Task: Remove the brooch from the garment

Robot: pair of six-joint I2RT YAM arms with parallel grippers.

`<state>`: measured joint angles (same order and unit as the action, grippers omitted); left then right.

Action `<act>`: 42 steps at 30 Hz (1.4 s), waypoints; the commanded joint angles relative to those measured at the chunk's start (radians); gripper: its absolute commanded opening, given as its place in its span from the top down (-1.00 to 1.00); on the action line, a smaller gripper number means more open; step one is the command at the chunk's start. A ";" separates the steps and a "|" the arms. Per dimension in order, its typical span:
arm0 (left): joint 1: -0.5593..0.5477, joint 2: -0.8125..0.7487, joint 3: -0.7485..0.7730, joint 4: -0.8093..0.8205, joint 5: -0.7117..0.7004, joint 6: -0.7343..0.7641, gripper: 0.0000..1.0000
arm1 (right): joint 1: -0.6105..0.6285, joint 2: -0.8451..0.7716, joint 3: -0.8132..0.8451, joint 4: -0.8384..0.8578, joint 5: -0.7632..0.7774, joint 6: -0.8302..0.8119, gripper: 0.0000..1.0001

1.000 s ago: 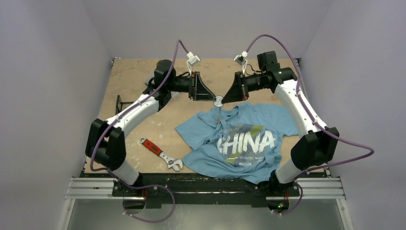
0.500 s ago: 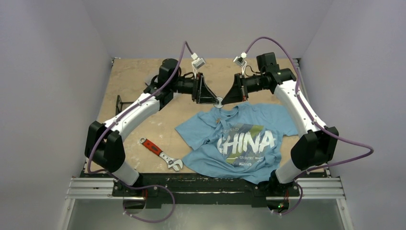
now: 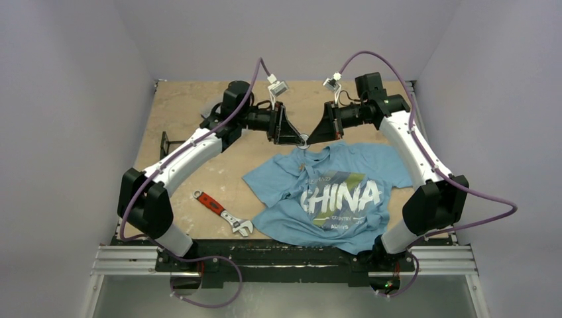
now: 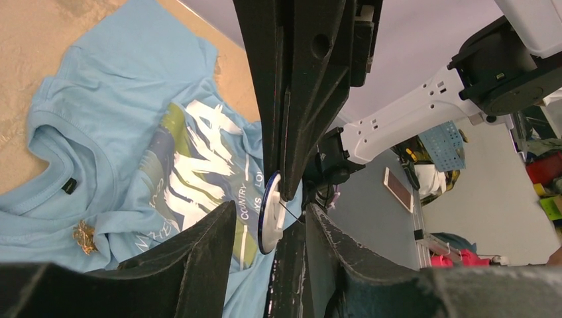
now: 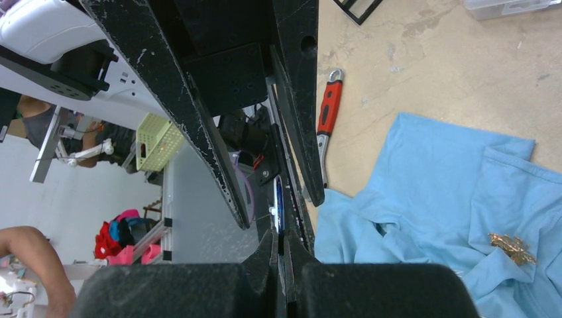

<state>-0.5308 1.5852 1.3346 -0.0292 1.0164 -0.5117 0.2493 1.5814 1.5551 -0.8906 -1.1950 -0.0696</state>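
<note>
Garment: a light blue short-sleeved T-shirt (image 3: 331, 192) with white "CHINA" lettering lies flat and slightly rumpled on the tan wooden table (image 3: 185, 112), collar towards the far side.
Brooch: a small gold leaf-like brooch (image 5: 511, 246) sits on the shirt's chest just below the collar, beside the start of the lettering; neither tool touches it.
Held item: a round white disc with a blue rim (image 4: 272, 212), a thin pin wire on its back, hangs in the air above the collar, between the two tools.
Right tool (image 3: 310, 138): fingers pressed together, pinching the disc by its edge.
Left tool (image 3: 295, 138): fingers spread, one on each side of the disc; the left wrist view shows gaps between the pads and the disc.
Arms: both reach to the far middle of the table and meet tip to tip.
Other item: a red-handled adjustable wrench (image 3: 222, 213) lies on the table just left of the shirt's hem.
</note>
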 commanded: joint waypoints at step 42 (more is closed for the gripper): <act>-0.020 -0.037 0.072 -0.101 -0.099 0.110 0.63 | 0.001 -0.038 0.008 0.018 -0.059 -0.021 1.00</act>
<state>-0.5465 1.5818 1.3674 -0.1207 0.9600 -0.4404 0.2493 1.5810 1.5547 -0.8829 -1.1957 -0.0792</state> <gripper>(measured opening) 0.204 0.015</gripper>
